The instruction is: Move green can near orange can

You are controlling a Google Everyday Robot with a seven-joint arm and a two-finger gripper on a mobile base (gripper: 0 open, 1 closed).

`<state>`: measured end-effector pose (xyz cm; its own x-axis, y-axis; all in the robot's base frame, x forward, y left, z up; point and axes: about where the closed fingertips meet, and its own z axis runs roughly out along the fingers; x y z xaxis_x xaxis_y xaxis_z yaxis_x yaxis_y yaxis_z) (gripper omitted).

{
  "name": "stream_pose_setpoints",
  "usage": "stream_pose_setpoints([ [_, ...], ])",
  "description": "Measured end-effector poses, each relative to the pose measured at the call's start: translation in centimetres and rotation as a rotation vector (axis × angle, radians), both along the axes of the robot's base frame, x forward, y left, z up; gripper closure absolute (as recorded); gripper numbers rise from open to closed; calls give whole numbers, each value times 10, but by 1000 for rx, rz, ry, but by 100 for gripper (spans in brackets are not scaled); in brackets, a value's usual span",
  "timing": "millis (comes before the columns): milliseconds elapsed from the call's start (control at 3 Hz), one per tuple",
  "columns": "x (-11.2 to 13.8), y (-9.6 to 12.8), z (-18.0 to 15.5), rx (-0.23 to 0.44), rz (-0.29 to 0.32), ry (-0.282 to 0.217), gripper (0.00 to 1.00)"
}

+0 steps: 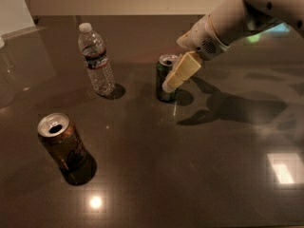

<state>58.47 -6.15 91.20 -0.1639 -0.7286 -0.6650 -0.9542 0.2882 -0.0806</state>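
The green can (162,83) stands upright near the middle of the dark table, with its silver top showing. The orange can (65,148) stands upright at the front left, far from the green can. My gripper (174,81) reaches in from the upper right on a white arm (228,23). Its pale tip overlaps the right side of the green can at the height of the can's lower half. I cannot tell whether it touches the can.
A clear plastic water bottle (97,61) with a white cap stands upright left of the green can, at the back. The dark glossy table (199,175) carries bright light reflections at the front and right. A pale wall runs along the far edge.
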Motion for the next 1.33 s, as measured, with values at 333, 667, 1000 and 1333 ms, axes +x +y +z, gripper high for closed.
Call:
stream_pose_setpoints([
  [333,-1,12,1,10,17,5,18],
  [667,-4,13,3,10,17,4,41],
  [1000,-11,11,8,8,16,0,65],
  [1333,-32,24,25,35,63,-16,87],
])
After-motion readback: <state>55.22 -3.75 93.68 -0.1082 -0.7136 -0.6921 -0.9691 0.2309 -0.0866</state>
